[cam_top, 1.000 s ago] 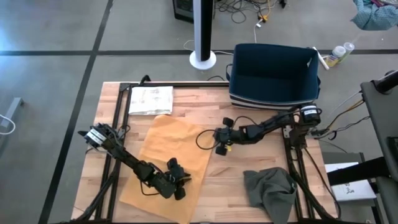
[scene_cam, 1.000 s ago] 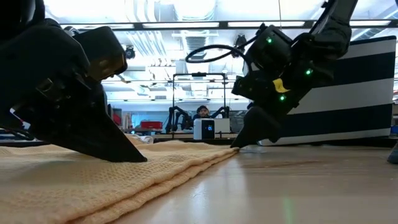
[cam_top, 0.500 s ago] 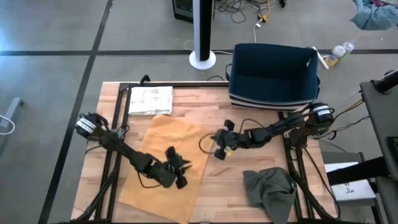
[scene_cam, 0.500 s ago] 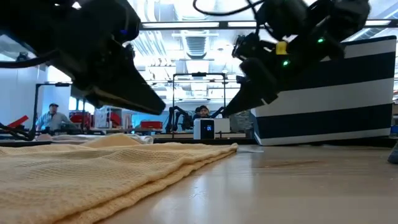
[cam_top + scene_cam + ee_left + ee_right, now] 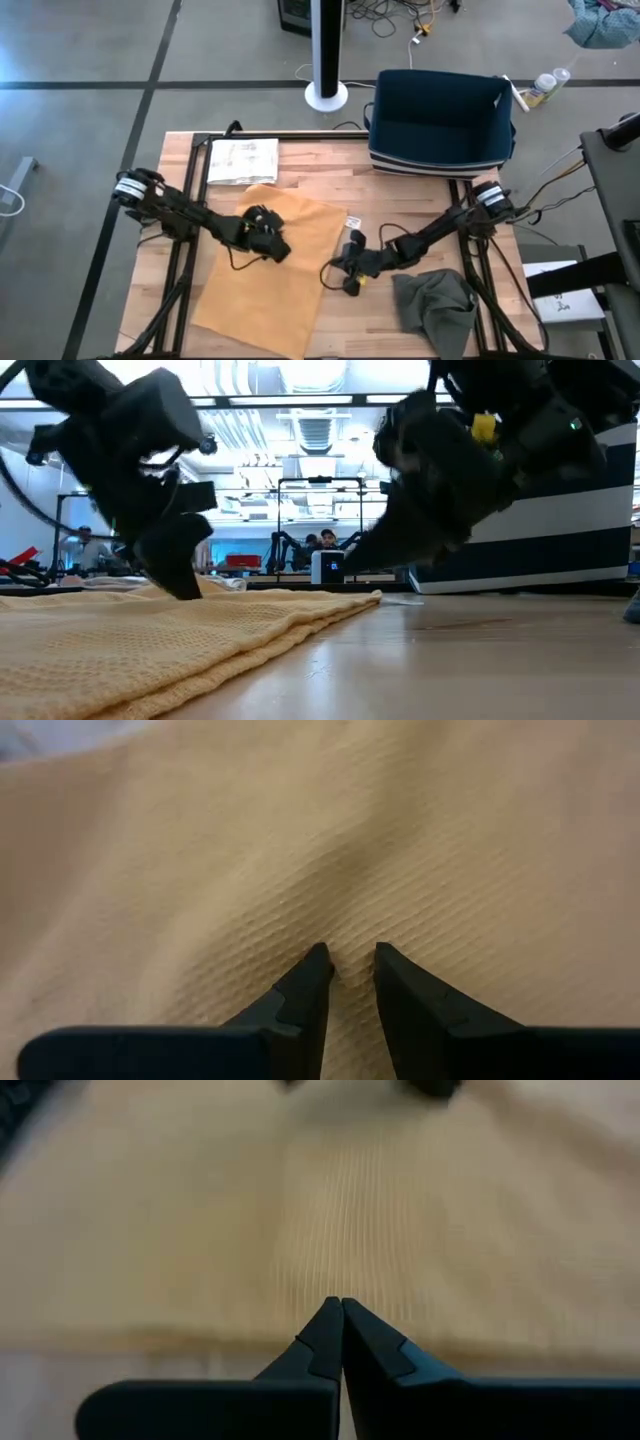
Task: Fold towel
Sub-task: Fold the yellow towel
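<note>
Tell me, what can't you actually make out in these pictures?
- Printed sheet, high view: its text is too small to read.
- Inside of the navy bin, high view: too dark to see any contents.
- Grey cloth, high view: cut off by the bottom edge.
- Yellow towel, right wrist view: blurred beyond the right claw.

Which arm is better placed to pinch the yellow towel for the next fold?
Probably the left. The left tool sits right on the yellow towel, its tips slightly apart with no cloth between them. The right tool is shut and sits just off the towel's edge, over the bare table.
</note>
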Robot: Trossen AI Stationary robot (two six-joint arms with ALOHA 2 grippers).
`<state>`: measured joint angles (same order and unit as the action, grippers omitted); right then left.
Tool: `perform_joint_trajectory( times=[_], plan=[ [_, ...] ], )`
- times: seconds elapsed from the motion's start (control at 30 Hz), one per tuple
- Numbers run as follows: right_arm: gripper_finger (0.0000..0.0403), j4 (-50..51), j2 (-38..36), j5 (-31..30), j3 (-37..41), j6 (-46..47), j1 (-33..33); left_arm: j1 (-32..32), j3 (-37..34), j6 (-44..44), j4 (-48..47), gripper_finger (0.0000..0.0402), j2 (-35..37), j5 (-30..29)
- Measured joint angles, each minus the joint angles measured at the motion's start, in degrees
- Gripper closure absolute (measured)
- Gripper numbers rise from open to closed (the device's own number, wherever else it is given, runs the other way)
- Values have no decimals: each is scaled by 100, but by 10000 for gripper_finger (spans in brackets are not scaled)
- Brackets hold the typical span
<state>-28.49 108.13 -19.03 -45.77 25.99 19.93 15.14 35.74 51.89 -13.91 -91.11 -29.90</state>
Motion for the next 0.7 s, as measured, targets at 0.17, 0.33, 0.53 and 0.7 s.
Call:
perform_joint_trajectory(
  times=[0.17,0.33,0.53,0.7],
  plan=[
    [403,965,53,-91,-113,11,-229,150,-353,826,176,325,42,-105],
    [403,1949,-259,-150,-106,-234,-524,260,-208,1140,130,325,64,-259],
    [403,1213,-605,-215,-80,-632,-440,-54,298,591,-201,325,118,-253],
    [403,-216,-108,235,-182,-523,-251,-294,672,-10,-1007,325,118,-67]
  ],
)
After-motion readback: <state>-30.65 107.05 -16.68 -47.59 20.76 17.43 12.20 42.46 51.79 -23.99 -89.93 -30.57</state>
